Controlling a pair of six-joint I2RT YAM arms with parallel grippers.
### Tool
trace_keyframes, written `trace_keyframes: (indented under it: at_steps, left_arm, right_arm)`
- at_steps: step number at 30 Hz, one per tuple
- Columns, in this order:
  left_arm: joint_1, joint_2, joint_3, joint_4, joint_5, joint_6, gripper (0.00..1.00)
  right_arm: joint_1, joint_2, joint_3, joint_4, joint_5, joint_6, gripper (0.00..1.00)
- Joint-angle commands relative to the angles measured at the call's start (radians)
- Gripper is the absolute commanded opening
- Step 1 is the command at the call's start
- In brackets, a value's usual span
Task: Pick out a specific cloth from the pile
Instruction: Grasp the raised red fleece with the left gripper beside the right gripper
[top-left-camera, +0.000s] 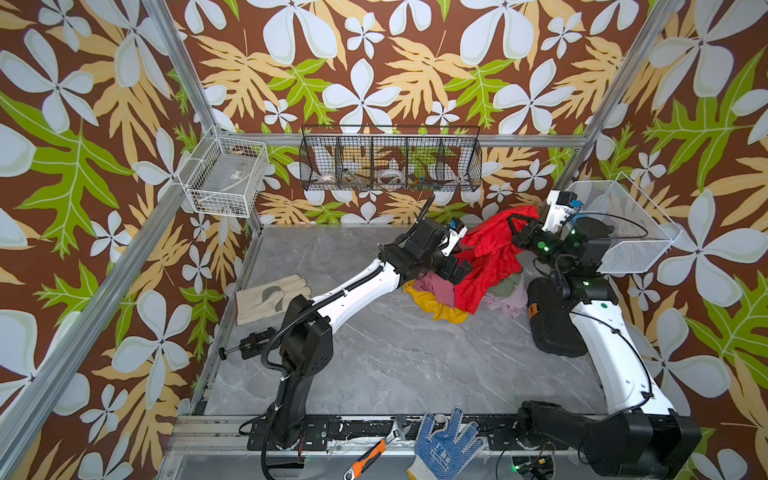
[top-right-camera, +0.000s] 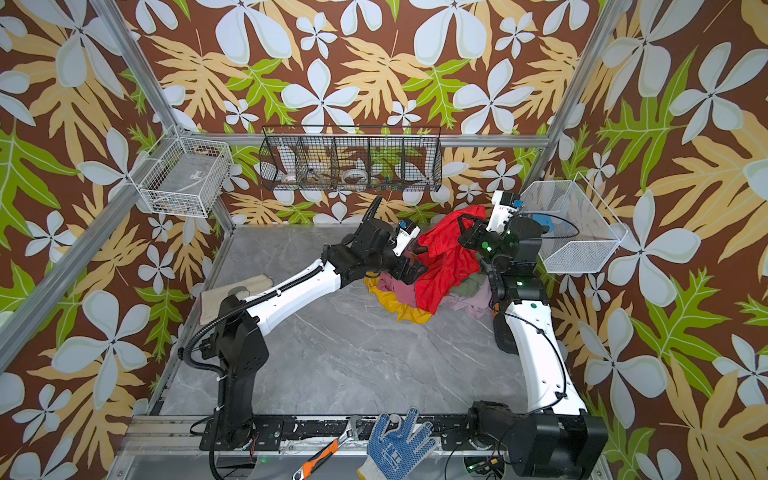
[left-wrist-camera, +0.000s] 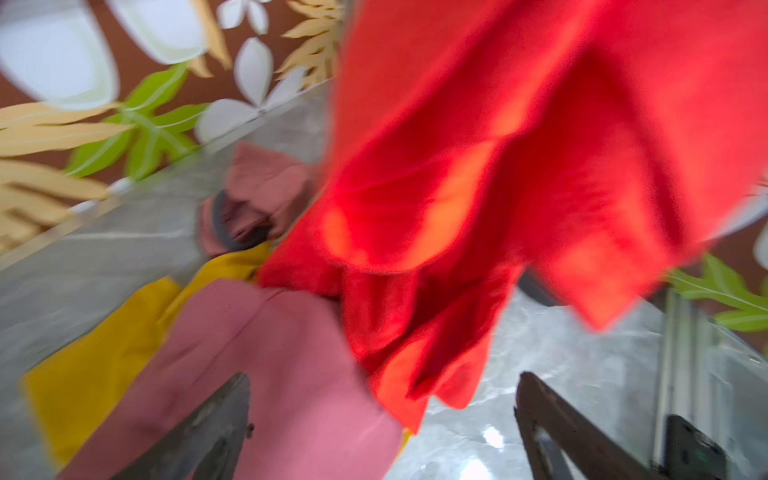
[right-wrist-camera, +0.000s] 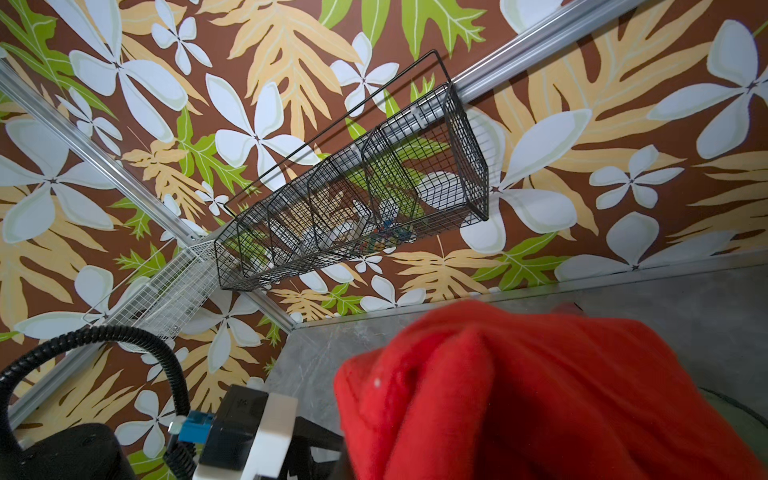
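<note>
Both top views gave me bright, even, diffuse light, with only faint soft shadows on the table (top-left-camera: 395, 353) and the frame posts (top-left-camera: 183, 66) splaying outward at the edges. My left wrist feed was smeared by motion blur. The cloth (left-wrist-camera: 498, 166) beyond the left gripper (left-wrist-camera: 384, 376) jaws and the pile (left-wrist-camera: 270, 353) at them had no crisp edge, and white glare spots sat on the table between the jaws. On the right wrist feed the wire basket (right-wrist-camera: 353, 187) far beyond the jaws was sharp. The cloth over the right gripper (top-left-camera: 514, 220) jaws was softly out of focus.
</note>
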Motion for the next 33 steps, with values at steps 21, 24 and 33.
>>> trace_keyframes:
  at_steps: [21, 24, 33]
  left_arm:
    - [-0.057, 0.265, 0.216, 0.147, 0.202, -0.249, 0.75]
    - [-0.063, 0.283, 0.227, 0.152, 0.213, -0.264, 0.68]
    - [-0.064, 0.236, 0.236, 0.162, 0.136, -0.280, 0.03]
  right_arm:
    - [0.001, -0.001, -0.027, 0.065, 0.039, 0.072, 0.00]
    - [0.001, -0.001, -0.029, 0.074, 0.040, 0.080, 0.00]
    - [0.001, -0.013, -0.049, 0.078, 0.054, 0.069, 0.00]
